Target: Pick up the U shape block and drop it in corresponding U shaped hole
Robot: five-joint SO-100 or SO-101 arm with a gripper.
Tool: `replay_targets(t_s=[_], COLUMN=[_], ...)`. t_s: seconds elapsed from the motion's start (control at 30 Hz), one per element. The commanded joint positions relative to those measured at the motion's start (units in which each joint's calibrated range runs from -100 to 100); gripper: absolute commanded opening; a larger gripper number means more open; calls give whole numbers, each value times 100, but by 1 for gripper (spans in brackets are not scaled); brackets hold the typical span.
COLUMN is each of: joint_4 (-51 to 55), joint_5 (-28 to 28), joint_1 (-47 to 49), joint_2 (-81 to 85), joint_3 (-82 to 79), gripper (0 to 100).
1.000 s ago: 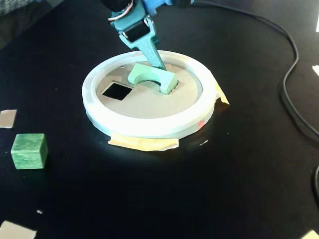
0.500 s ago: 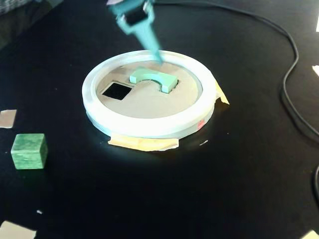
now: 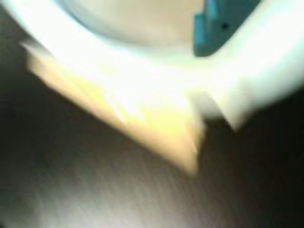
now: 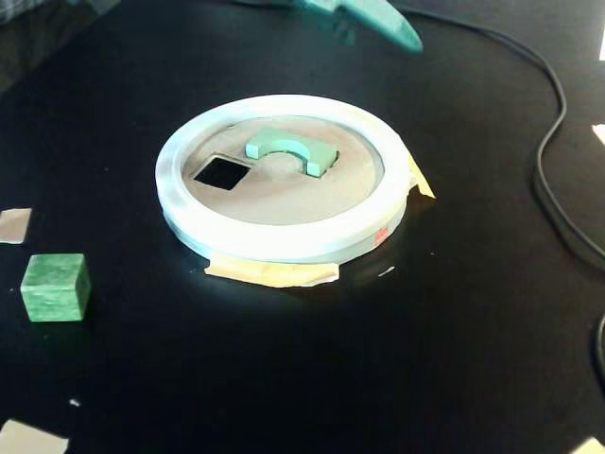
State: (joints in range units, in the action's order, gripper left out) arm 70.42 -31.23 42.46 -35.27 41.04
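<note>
The pale mint-green U shape block (image 4: 286,149) lies sunk into the U shaped hole of the tan round board (image 4: 284,200), its top just above the board face, so the hole itself is covered. My teal gripper (image 4: 392,30) hangs at the top edge of the fixed view, well behind and above the board and clear of the block. Only one finger shows there. In the blurred wrist view a single teal finger (image 3: 222,24) shows over the board's white rim (image 3: 142,71). Nothing is seen between the fingers.
A dark square cutout (image 4: 222,172) lies left of the block. A darker green cube (image 4: 55,287) stands on the black table at the left. Yellow tape (image 4: 272,274) holds the rim down. A black cable (image 4: 556,156) runs along the right side. Paper scraps (image 4: 14,224) lie at the left.
The gripper has let go of the U shape block and risen back and to the right. The block has settled lower into its hole.
</note>
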Motion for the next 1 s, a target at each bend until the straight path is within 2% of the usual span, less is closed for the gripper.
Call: replay_targets(t_s=[0.0,0.1,0.13,0.27,0.43,0.7,0.9,0.97], joint_4=[2707,2958,2958,2958,2958,2958,2938,2286], joint_5=[1612,2081,2266,2481,2672,3038,3043,3013], joint_1=[-1175,-1774,-2261,-2773,-3197,-5132,-5245,-5245], joint_2=[1041,1444,1758,2232,3567,6908,9102,9863], joint_3=[540,577,522,477,-379,-3485,-5780,-6864], gripper=[100,100,100,100,100,100,100,100])
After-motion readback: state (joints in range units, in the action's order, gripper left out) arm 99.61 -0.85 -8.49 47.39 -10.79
